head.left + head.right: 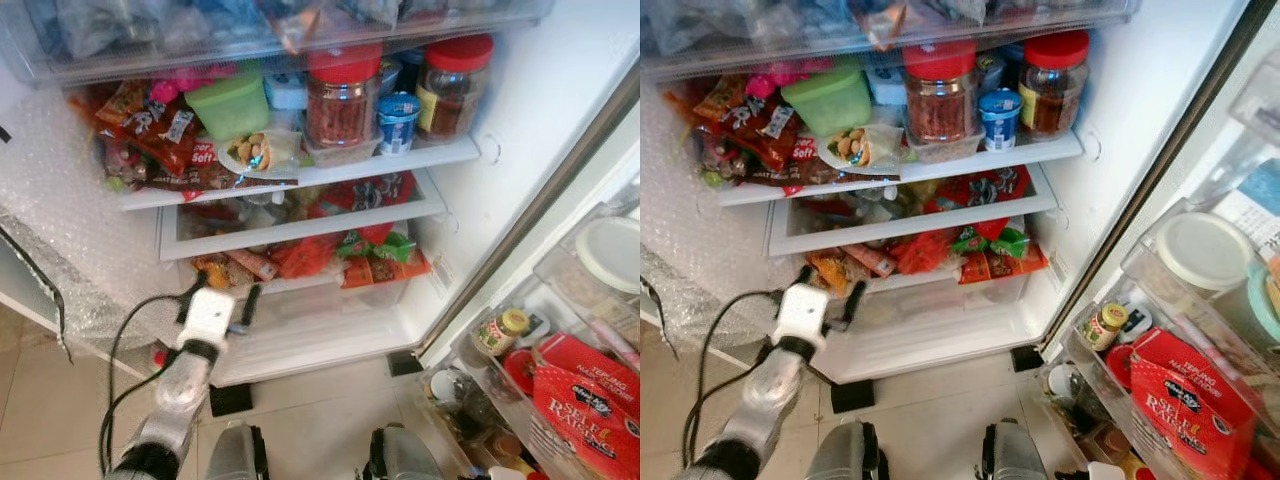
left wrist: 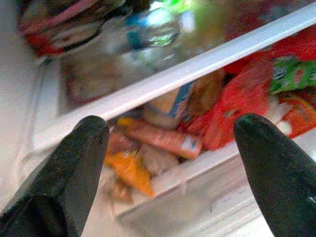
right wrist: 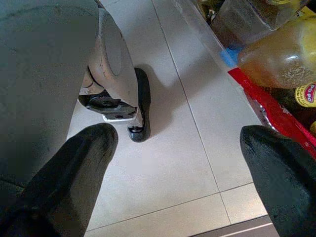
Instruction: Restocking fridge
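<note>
The fridge stands open before me. My left gripper (image 1: pixel 220 298) is open and empty, held just in front of the lower drawer (image 1: pixel 310 335) at its left end. In the left wrist view its fingers (image 2: pixel 74 163) frame snack packets in that drawer: an orange packet (image 2: pixel 129 170) and a red bag (image 2: pixel 237 103). The shelf above carries two red-lidded jars (image 1: pixel 342 95), a green tub (image 1: pixel 232 103) and a blue cup (image 1: pixel 398 122). My right gripper (image 3: pixel 180 134) hangs open over the floor tiles, holding nothing.
The open door's shelves on the right hold a red flour bag (image 1: pixel 590 400), a small yellow-lidded jar (image 1: pixel 500 330) and a white-lidded container (image 1: pixel 610 250). Bubble wrap (image 1: pixel 60 230) hangs at the left. My feet (image 1: pixel 240 455) stand on the tiles. A bottle of amber liquid (image 3: pixel 281 54) is near the right gripper.
</note>
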`<state>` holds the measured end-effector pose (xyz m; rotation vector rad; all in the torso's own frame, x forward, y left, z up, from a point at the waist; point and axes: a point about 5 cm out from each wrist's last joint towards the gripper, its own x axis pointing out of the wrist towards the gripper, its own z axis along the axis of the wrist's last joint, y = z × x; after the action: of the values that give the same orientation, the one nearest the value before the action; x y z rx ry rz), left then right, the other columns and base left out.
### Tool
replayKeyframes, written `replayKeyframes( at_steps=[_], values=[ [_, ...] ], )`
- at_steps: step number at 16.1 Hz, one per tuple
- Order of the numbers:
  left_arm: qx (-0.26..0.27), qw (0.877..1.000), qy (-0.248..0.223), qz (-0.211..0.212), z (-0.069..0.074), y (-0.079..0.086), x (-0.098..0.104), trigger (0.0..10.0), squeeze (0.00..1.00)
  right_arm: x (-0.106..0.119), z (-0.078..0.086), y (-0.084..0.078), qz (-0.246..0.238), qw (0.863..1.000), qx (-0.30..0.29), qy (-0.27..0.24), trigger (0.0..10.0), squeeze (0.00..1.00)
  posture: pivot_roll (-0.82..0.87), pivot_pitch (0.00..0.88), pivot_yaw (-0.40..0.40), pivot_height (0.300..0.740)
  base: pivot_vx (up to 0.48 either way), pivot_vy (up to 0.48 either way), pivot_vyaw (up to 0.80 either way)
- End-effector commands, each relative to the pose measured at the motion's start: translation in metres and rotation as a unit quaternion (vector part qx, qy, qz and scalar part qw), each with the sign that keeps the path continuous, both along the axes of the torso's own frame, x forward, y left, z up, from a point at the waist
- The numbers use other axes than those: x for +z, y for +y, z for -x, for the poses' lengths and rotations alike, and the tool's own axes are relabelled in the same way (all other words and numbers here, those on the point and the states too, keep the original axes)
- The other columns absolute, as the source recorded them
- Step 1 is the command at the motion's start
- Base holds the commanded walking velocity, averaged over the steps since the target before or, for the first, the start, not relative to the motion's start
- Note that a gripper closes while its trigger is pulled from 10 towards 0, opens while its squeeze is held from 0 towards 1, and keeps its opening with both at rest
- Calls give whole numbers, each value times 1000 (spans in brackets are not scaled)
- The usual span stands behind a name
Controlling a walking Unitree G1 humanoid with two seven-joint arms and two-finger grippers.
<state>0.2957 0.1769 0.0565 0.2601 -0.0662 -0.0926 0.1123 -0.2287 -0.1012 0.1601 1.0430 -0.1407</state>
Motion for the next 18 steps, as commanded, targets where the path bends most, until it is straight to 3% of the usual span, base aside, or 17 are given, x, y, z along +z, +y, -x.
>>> replayKeyframes(
  at_steps=[1,2,8,18],
  values=[
    [20,1000,9,18,4,6,-3,10000,0,-3,5,5,-11,1000,-6,11,10000,0,-79,114,26,650,0,0,0],
    [36,998,10,42,5,9,-2,10000,0,-3,4,5,-11,1000,-5,10,10000,0,-77,111,27,650,0,0,0],
    [56,996,35,59,18,18,-9,10000,0,-3,3,7,-10,1000,-3,10,10000,0,-76,88,33,650,0,0,0],
    [67,994,58,70,20,22,-11,10000,0,-2,2,7,-12,1000,-4,10,10000,0,-78,81,31,650,-305,0,0]
  ],
)
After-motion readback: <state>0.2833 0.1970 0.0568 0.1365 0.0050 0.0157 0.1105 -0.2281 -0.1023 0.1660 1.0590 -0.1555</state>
